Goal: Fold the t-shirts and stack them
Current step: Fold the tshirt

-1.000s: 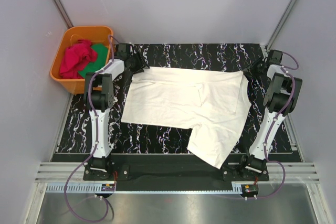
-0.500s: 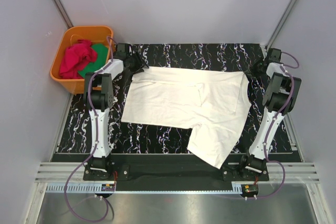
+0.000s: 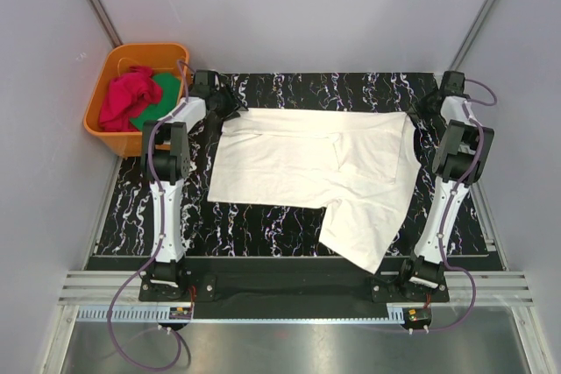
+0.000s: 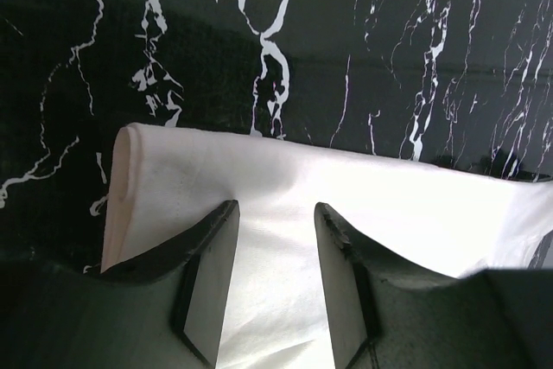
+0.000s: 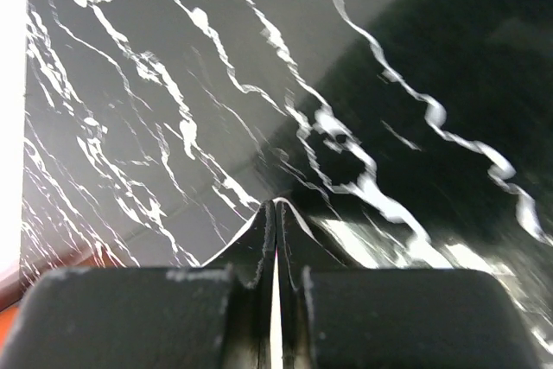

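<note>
The cream-white t-shirt (image 3: 307, 159) lies spread on the black marble table (image 3: 263, 225), with one sleeve hanging over the near edge. Its print does not show. My left gripper (image 3: 230, 109) is at the shirt's far left corner. In the left wrist view it (image 4: 275, 206) is open, its fingers standing over the cloth (image 4: 389, 205). My right gripper (image 3: 429, 104) is at the far right corner. In the right wrist view it (image 5: 275, 203) is shut, with a thin white strip of cloth pinched between the fingers. A red cloth (image 3: 123, 98) lies bunched in the tub; no script shows.
The orange tub (image 3: 96, 116) stands off the table's far left corner and also holds a green cloth (image 3: 159, 98). Grey walls close in on the left, back and right. A black rail and metal ledge run along the near edge.
The right arm has reached further back and the shirt has shifted back and to the right. Its far edge is now pulled straight. The left gripper has hardly moved.
</note>
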Robot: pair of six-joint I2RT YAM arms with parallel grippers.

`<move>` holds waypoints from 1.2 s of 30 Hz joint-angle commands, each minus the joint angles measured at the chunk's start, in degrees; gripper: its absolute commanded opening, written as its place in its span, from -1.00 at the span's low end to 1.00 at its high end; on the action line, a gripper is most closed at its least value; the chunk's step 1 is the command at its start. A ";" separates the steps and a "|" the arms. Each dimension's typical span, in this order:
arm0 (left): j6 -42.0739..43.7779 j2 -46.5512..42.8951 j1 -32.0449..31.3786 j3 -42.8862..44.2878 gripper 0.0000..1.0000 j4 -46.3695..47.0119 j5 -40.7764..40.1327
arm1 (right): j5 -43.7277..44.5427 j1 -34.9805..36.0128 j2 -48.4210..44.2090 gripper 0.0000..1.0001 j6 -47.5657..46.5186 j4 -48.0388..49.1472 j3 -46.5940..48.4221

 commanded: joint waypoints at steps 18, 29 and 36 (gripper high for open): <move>12.71 -21.19 -1.84 -7.06 0.37 -7.27 -10.95 | 10.06 0.93 -9.50 0.07 -12.37 -21.17 15.02; 15.52 -33.28 -5.88 -24.14 0.34 -8.57 -12.63 | 9.72 12.52 -33.42 0.51 -15.27 -16.02 -18.60; 14.91 -22.65 -14.83 -18.41 0.38 -12.37 -19.47 | 12.26 22.54 -34.75 0.61 -16.94 -13.99 -29.36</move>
